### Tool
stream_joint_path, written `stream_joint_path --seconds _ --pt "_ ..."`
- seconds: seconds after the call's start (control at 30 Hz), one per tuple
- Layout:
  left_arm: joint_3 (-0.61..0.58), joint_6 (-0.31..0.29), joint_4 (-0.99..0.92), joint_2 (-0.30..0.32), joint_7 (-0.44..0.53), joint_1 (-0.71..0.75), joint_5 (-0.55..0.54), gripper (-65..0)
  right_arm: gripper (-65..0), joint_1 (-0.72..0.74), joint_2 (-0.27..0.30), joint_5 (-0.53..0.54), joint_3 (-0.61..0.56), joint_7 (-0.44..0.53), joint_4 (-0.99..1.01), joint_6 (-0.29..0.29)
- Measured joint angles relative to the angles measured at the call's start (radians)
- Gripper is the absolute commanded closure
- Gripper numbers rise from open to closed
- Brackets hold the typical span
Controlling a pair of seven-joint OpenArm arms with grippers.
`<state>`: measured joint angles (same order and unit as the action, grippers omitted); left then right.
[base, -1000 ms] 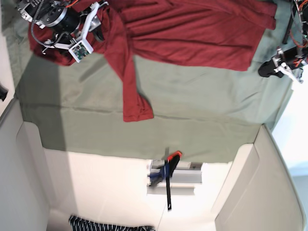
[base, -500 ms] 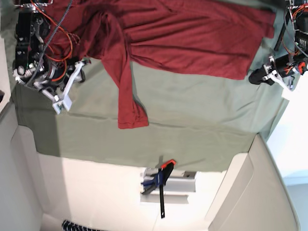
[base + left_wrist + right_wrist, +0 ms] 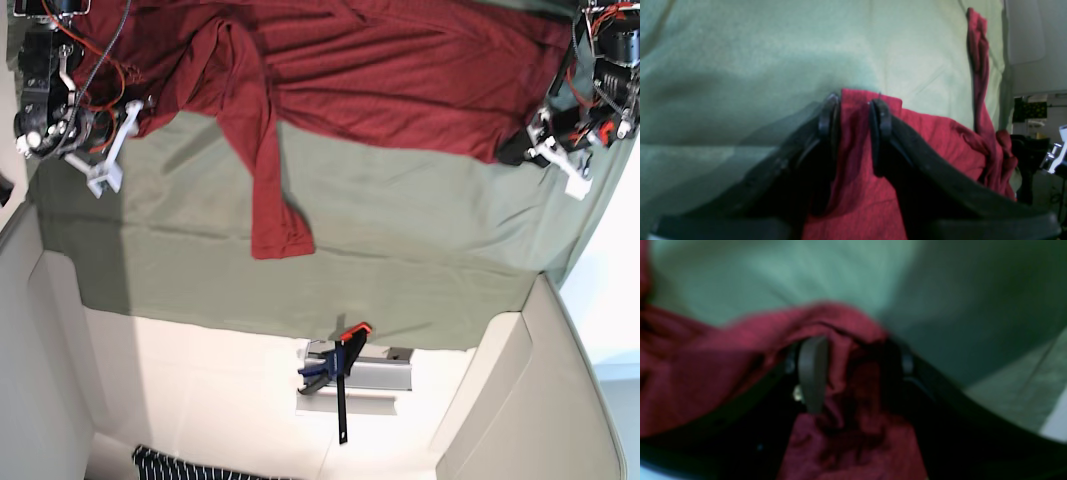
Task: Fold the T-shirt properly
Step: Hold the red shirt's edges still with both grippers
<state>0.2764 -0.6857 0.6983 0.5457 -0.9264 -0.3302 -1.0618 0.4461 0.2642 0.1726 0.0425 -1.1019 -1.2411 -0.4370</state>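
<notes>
The red T-shirt (image 3: 400,80) lies spread along the far side of the green cloth, with one sleeve (image 3: 272,190) trailing toward the near side. In the left wrist view, my left gripper (image 3: 853,108) is partly open around a corner of the shirt (image 3: 940,140), and red fabric fills the narrow gap between its fingers. The base view shows this gripper (image 3: 520,150) at the shirt's lower right corner. My right gripper (image 3: 853,368) is open, its fingers wide apart, and bunched shirt fabric (image 3: 706,366) lies over and between them. That view is blurred. In the base view the right gripper (image 3: 135,112) is at the shirt's left edge.
The green cloth (image 3: 400,260) covers the table and shows creases. A clamp with an orange tip (image 3: 343,375) sits on a metal bracket at the near edge. White padded walls (image 3: 520,400) flank the near side. A striped fabric (image 3: 190,465) lies at the bottom.
The right arm swung from above the shirt out over the green cloth, then back to the shirt's left edge. The left gripper moved inward from off the shirt onto its right corner.
</notes>
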Motion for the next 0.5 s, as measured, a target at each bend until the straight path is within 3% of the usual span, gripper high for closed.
stream_joint_path --seconds 0.27,0.5 --pt "0.0 0.0 0.0 0.0 0.0 0.0 -0.001 -18.7 -27.8 0.002 -0.001 0.032 0.001 0.065 0.032 -0.028" --pt "0.0 0.0 0.0 0.0 0.0 0.0 -0.001 -18.7 -27.8 0.002 -0.001 -0.044 0.001 0.114 0.032 -0.029"
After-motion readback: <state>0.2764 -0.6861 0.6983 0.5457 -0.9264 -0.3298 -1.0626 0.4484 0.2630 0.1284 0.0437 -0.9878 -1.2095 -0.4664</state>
